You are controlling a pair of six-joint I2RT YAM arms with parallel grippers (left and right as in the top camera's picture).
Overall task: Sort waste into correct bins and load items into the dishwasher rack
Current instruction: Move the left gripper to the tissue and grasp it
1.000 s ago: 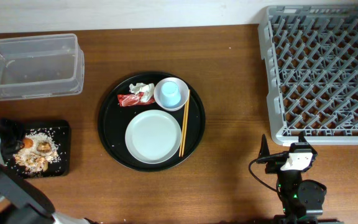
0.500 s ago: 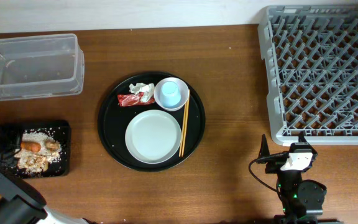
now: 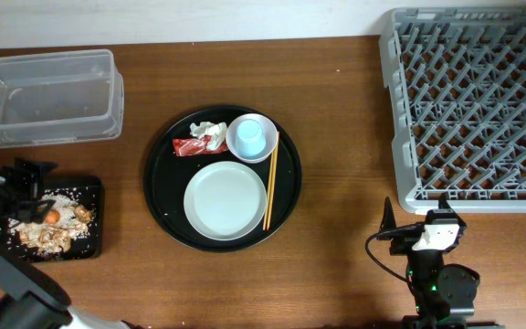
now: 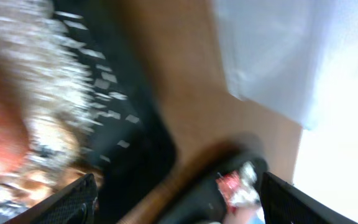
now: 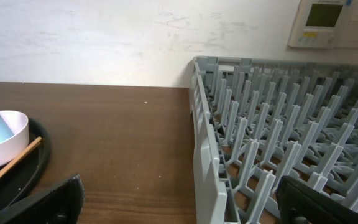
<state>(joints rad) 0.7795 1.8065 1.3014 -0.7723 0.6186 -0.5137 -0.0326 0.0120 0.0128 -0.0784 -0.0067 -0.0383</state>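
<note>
— While the left gripper [image 4: 179, 186] is hovering wide open over the scraps [image 3: 53, 224] in the flat black tray [image 3: 94, 233], left of the round black tray [image 3: 163, 196], what is the right gripper [image 5: 179, 193] doing?
— Sitting right of it, spread wide, gripping nothing. One plate [image 3: 226, 200], one bowl [image 3: 267, 126] and one cup [image 3: 250, 139] are resting on it.

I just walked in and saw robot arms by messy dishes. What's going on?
Two robot arms are clearing dishes. The left gripper hangs open by the flat black rectangular tray holding rice, brownish food scraps and an orange carrot. The right gripper rests open and empty beside the big grey plastic rack, which has nothing in it. The round white plate, small white bowl, light blue cup, wooden chopsticks, red wrapper and crumpled white tissue sit on the large round black tray.
</note>
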